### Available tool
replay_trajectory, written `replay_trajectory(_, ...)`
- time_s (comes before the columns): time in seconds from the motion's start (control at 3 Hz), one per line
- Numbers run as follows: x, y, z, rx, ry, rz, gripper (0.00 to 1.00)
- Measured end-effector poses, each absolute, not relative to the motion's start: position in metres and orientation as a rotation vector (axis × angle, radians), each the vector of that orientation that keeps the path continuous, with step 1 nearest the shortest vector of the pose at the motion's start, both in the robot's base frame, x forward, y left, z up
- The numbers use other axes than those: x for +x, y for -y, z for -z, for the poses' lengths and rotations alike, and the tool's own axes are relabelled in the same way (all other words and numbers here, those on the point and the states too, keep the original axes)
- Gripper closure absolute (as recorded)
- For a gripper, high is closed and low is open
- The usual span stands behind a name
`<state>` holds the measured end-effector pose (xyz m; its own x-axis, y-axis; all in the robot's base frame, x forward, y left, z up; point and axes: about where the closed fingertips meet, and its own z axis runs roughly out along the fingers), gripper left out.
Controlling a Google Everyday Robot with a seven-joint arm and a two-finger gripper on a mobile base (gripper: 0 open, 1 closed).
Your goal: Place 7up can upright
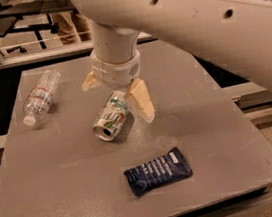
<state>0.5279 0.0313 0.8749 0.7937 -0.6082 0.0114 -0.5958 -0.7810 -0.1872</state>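
While open pincer (pixel 117 102) hangs over lying 7up can (pixel 109 119), bottle (pixel 41 96), packet (pixel 157 171) (blue) nearby

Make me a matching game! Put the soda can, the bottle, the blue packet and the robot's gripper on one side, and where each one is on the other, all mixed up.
1. 7up can
2. water bottle
3. blue snack packet
4. gripper

A. nearest the front edge of the table
B. hanging down right beside the can
C. far left, lying down
D. middle, lying on its side

Pairs: 1-D, 2-C, 3-A, 4-B
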Motion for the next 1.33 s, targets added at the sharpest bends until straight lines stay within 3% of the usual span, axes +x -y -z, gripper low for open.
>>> replay_trajectory(0.33, 0.524, -0.042, -0.856, -2.912, -0.808, 0.109, 0.0)
replay_trajectory(0.67, 0.522, -0.05, -0.842, -3.014, -0.676, 0.105, 0.23)
replay_trajectory(1.0, 0.524, -0.052, -0.839, -3.055, -0.646, 0.065, 0.55)
replay_trajectory(1.33, 0.528, -0.053, -0.851, -3.014, -0.712, -0.042, 0.78)
